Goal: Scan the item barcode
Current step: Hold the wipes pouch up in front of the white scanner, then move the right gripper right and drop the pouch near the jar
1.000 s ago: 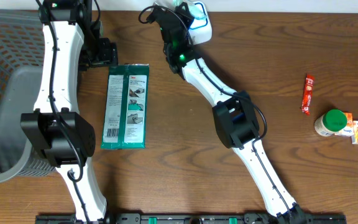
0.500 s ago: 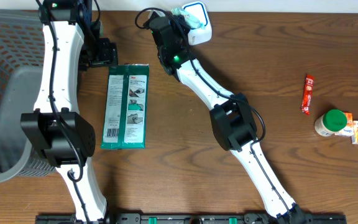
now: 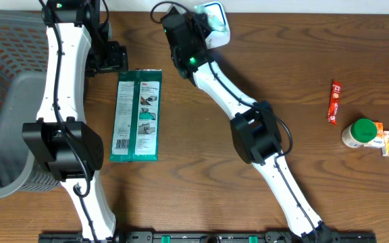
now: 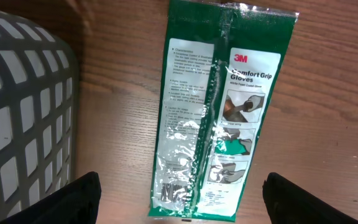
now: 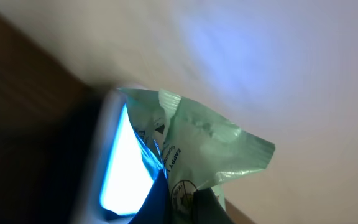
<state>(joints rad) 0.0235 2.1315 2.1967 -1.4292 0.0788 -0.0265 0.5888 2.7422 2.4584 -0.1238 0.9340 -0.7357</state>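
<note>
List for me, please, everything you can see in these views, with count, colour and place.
glove package: one, green, flat on the table between the arms
basket: one, grey, left edge of the table
scanner: one, white with blue light, far edge
small packet: one, pale green, held at the scanner
stick sachet: one, red, right side
bottle: one, pale with green cap, right side
small sachets: apparently two, orange and white, beside the bottle
table: one, brown wood
left hand: one, black, open above the glove package
right hand: one, black, shut on the small packet

Green packet (image 4: 219,112): 3M Comfort Grip Gloves
</note>
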